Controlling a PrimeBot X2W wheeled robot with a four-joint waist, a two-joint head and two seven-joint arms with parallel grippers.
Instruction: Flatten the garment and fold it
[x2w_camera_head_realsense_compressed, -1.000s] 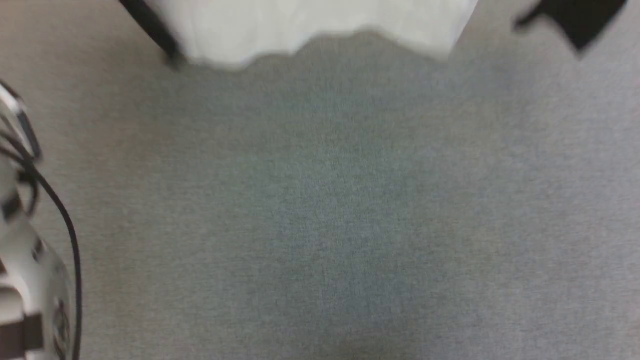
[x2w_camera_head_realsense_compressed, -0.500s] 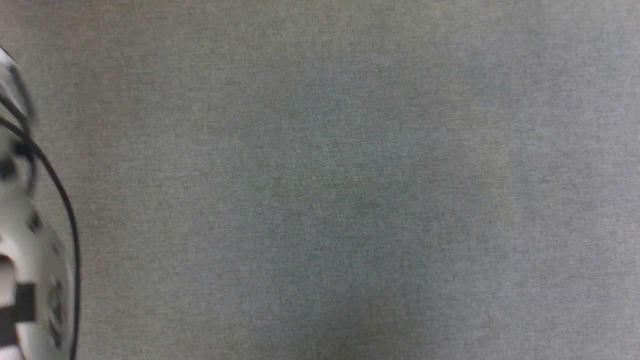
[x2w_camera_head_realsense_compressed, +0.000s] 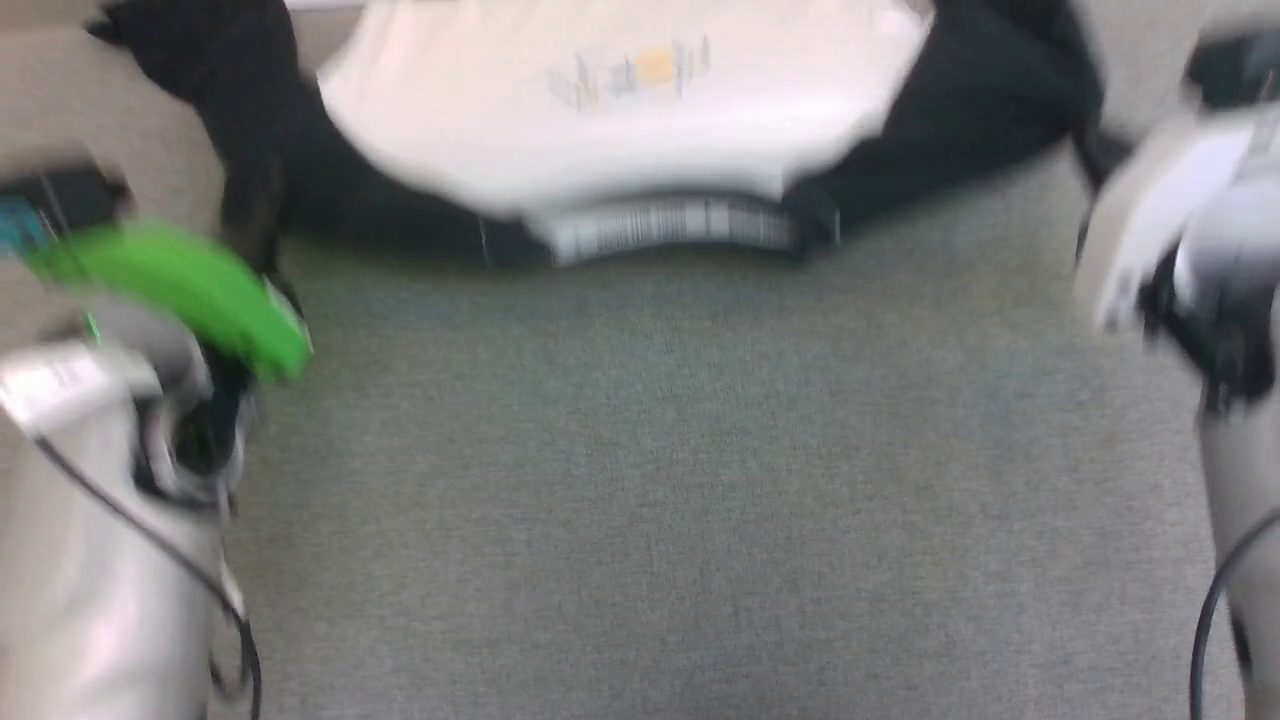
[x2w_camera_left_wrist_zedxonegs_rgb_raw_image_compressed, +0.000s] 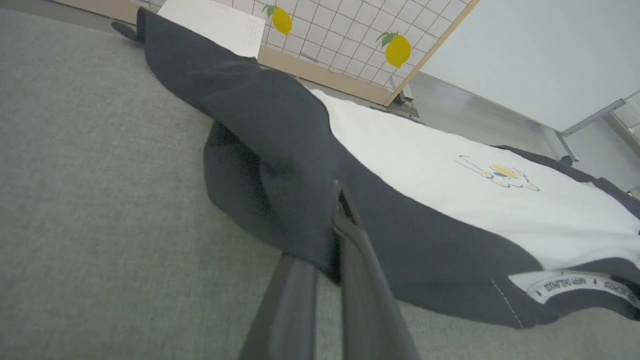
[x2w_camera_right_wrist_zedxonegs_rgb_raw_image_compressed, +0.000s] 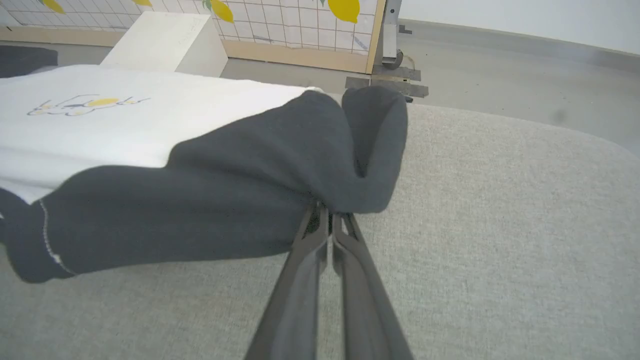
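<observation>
Garment (x2w_camera_head_realsense_compressed: 640, 130) pinched at both black sleeves.
Left gripper (x2w_camera_left_wrist_zedxonegs_rgb_raw_image_compressed: 336, 210) and right gripper (x2w_camera_right_wrist_zedxonegs_rgb_raw_image_compressed: 327, 215) are each clamped tight on a sleeve; the white body spreads over the grey surface (x2w_camera_head_realsense_compressed: 700, 480), collar nearest, chest print up, lemon-patterned panel (x2w_camera_left_wrist_zedxonegs_rgb_raw_image_compressed: 350, 35) beyond.

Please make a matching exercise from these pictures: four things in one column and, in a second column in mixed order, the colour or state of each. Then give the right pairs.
Column one:
1. chest print
2. left gripper
3. neck tape
4. fabric surface

Column two:
a. plain grey
b. shut on a black sleeve of the garment
c. yellow
d. white with small lettering

Right pairs: 1-c, 2-b, 3-d, 4-a.
</observation>
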